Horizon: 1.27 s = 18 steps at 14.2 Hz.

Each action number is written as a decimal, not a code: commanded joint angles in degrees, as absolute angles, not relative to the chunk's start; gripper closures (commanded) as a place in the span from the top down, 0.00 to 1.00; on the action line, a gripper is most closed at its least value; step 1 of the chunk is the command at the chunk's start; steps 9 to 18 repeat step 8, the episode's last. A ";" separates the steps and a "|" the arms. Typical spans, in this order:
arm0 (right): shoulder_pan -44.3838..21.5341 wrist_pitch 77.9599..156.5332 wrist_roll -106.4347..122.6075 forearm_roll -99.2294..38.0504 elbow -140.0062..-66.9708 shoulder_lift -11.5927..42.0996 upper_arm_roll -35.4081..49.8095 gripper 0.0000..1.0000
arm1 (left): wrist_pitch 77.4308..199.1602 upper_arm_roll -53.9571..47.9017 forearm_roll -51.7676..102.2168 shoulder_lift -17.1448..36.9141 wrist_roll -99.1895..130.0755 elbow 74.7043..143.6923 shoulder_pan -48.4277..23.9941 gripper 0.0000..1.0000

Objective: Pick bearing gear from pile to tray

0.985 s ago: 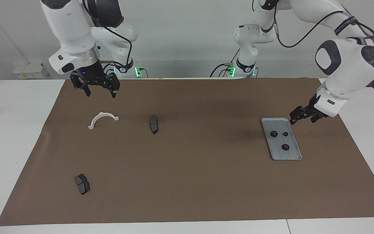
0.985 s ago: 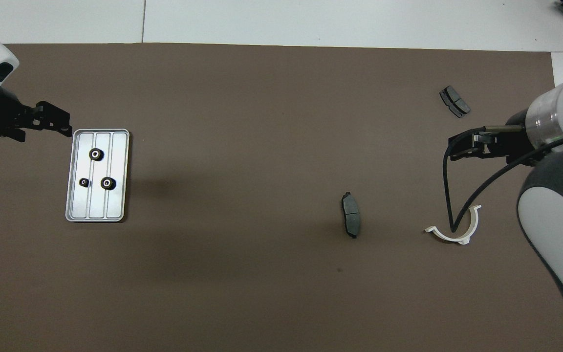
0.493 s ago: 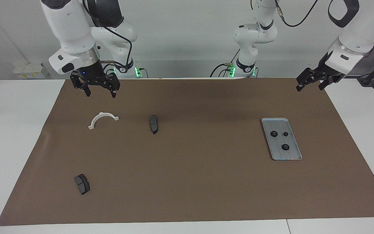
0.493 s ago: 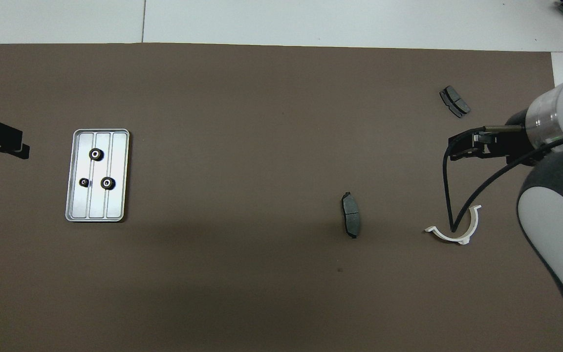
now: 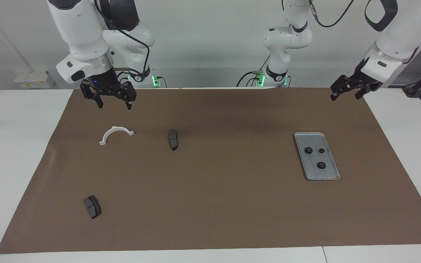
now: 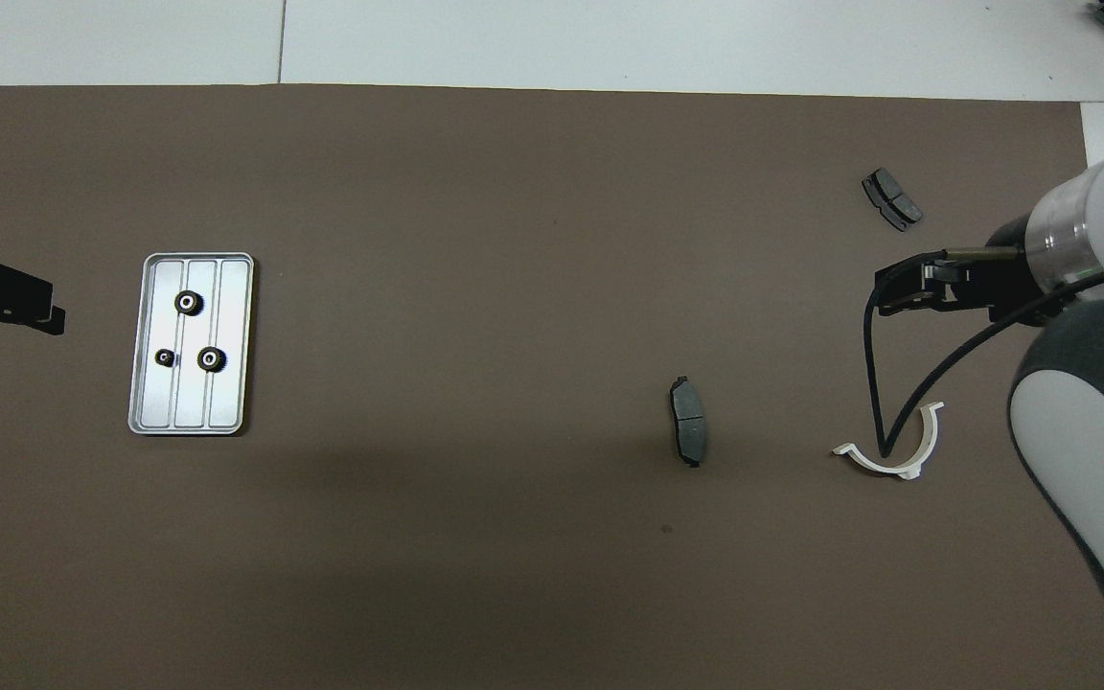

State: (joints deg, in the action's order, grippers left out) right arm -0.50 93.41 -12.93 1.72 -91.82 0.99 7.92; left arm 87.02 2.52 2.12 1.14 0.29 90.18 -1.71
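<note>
The left end effector hangs high in the air, over the edge of the tabletop at the left arm's end. Its fingers are apart and hold nothing. A second ago it was a little lower, right beside the tray. Since then it has lifted up and pulled back toward its own robot.

The right end effector waits in the air over the tabletop near the white bracket. Its fingers are apart too, and it is empty.

Three small black gears lie on the tray: two side by side and one a bit farther from the robots. The tray sits flat at the left arm's end of the tabletop.

At the right arm's end only the bracket and two grey brake pads are there, one near the bracket and one far from the robots. I see no gear among them.

So I think the last gear was just put down and the job is done, or very close to done.

I cannot read any words, labels or brand names anywhere.
</note>
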 commanded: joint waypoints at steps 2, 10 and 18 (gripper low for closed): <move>-0.35 94.75 -13.89 2.64 -93.60 -0.53 8.17 1.00 | 90.70 2.20 0.00 -2.81 -0.53 95.72 -1.67 1.00; -0.26 95.19 -13.89 2.64 -94.66 -1.14 8.17 1.00 | 91.14 2.29 0.09 -2.81 -2.72 95.45 -0.97 1.00; -0.26 95.19 -13.89 2.64 -94.66 -1.14 8.17 1.00 | 91.14 2.29 0.09 -2.81 -2.72 95.45 -0.97 1.00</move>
